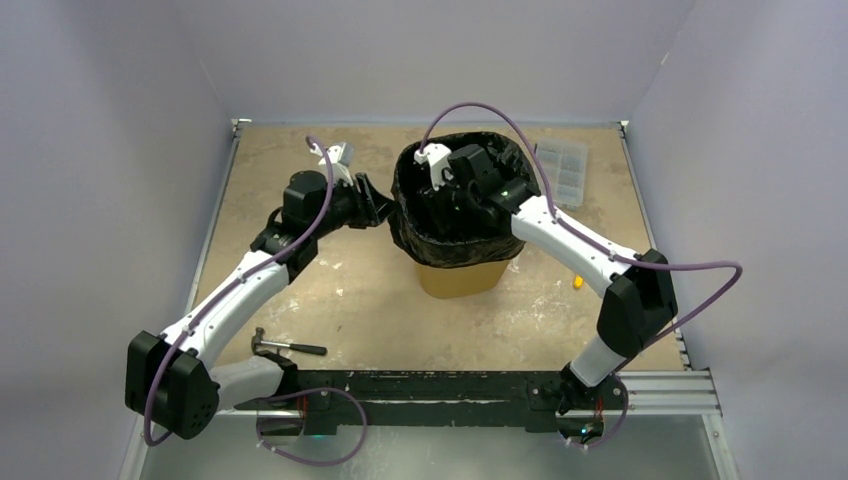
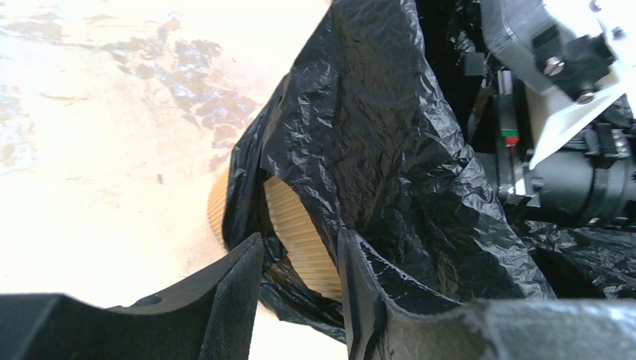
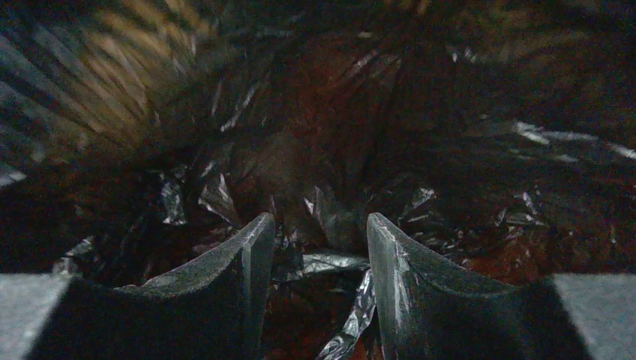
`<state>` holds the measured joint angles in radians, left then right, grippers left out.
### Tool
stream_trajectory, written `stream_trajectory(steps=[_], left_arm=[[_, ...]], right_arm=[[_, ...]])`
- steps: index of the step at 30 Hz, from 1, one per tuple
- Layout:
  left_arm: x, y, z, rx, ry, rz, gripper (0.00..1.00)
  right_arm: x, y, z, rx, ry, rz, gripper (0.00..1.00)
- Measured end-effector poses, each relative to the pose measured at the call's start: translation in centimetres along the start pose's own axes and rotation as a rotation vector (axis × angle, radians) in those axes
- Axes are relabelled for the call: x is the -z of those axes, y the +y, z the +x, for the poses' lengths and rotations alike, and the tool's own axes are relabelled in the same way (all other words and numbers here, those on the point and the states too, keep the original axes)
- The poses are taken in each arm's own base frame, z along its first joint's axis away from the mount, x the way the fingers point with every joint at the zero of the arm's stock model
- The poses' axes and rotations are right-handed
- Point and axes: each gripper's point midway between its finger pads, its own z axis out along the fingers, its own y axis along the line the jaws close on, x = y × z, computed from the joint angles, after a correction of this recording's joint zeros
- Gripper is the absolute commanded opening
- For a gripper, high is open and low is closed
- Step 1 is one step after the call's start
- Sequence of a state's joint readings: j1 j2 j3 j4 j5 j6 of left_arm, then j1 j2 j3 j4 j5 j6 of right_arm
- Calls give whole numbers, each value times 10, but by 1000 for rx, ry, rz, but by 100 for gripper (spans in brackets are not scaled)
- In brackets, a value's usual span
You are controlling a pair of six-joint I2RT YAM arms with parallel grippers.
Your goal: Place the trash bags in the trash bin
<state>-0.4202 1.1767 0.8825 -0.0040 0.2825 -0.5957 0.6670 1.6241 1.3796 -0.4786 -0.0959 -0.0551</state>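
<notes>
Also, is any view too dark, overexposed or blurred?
Top external: even light, sharp, though the trash bag over the trash bin shows little detail. Left wrist: the table is overexposed, almost white; the bag film shows glare. Right wrist: very dark, with the bin wall at upper left blurred.

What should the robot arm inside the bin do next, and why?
Probably lift the right gripper straight up out of the trash bin. Its jaws stand apart, gripping nothing, and the black trash bag already lines the bin, folded over its rim.
</notes>
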Motion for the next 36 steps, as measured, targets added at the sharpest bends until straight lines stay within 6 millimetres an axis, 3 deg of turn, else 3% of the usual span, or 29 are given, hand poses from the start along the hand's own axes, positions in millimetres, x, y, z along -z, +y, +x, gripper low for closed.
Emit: stream_trajectory(steps=[7,10,13,16,18,20,23,26,30,33,36], left_arm=[[17,0,-28,-53,-69,-79,48],[26,-10,-52,-99,-122,-83,50],[35,-29,-79,-150,-183,-49,50],[41,-50,-98,-194,-220,10,50],[39,-68,-108,-234,-223,47,50],[31,-92,-112,-290,-211,87,50],[7,-145,-104,-387,-160,185,50],[-24,-177,-81,-450,-89,248,47],[-65,-184,-39,-483,12,248,41],[-92,-177,-4,-489,97,231,40],[-112,-162,24,-483,166,202,39]], right_arm=[[7,5,-12,-19,-29,-22,54],[26,7,-30,-27,-103,-24,55],[68,12,-65,-25,-273,-31,57],[133,11,-102,-41,-506,6,74],[173,1,-119,-81,-639,77,83],[207,-19,-127,-154,-744,186,85],[234,-59,-124,-269,-809,341,85],[244,-117,-103,-406,-806,500,85],[227,-166,-51,-557,-713,586,83],[207,-173,-22,-642,-641,558,82],[194,-173,-9,-703,-606,494,82]])
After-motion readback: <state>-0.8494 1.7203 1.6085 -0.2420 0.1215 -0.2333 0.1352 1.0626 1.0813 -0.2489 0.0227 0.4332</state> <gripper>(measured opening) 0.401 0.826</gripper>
